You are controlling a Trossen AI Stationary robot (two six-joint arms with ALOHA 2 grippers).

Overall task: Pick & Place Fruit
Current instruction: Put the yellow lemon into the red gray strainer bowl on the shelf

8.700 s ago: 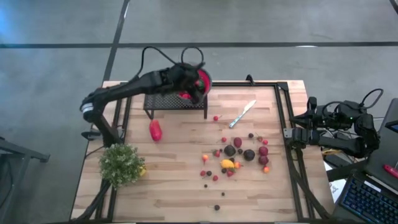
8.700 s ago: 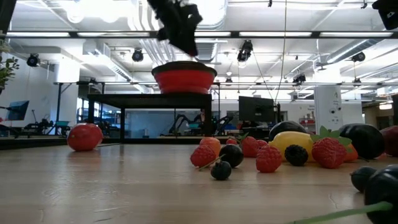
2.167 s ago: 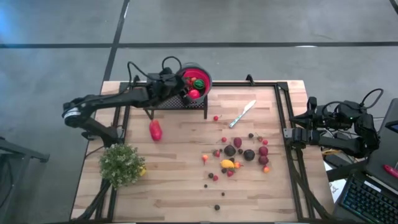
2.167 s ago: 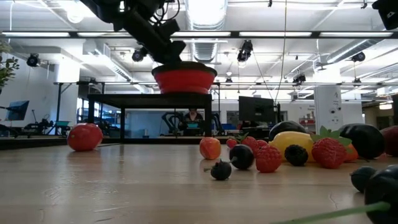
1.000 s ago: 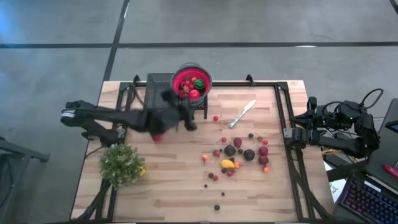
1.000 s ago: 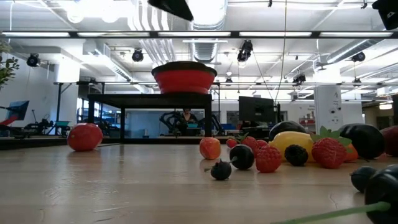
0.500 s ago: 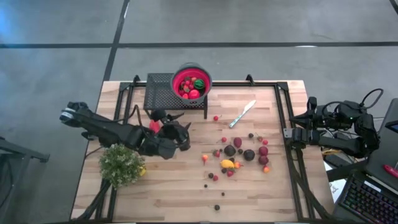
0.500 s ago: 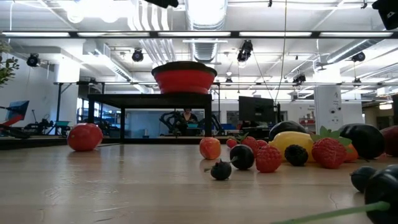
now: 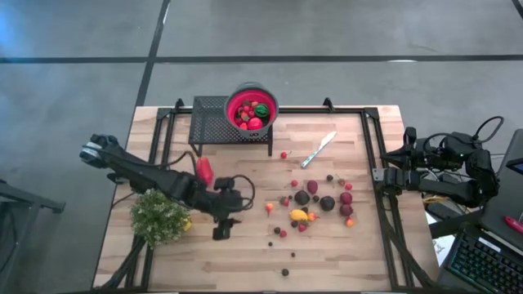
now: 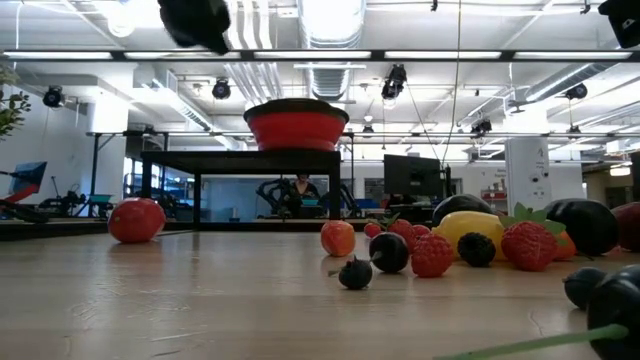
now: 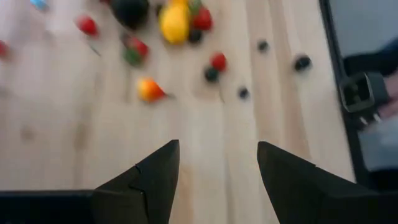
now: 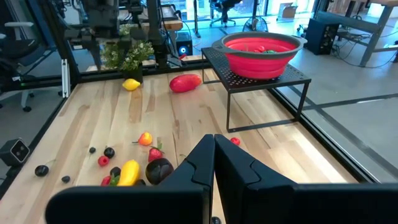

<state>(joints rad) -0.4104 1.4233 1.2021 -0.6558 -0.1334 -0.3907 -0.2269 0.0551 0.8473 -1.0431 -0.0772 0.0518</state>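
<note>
While the right gripper (image 12: pixel 213 163) waits clenched at the table's edge
Left gripper (image 9: pixel 222 219) hovers empty, fingers apart, over bare wood beside the scattered fruit (image 9: pixel 315 204).

Even overhead light from the ceiling strip lamps (image 10: pixel 330 20), glaring white in the low view. Table (image 9: pixel 245 253) evenly lit, shadows faint. Left wrist view motion-blurred throughout, fruit (image 11: pixel 174 22) smeared. Low view: nearest dark berries (image 10: pixel 610 300) out of focus
</note>
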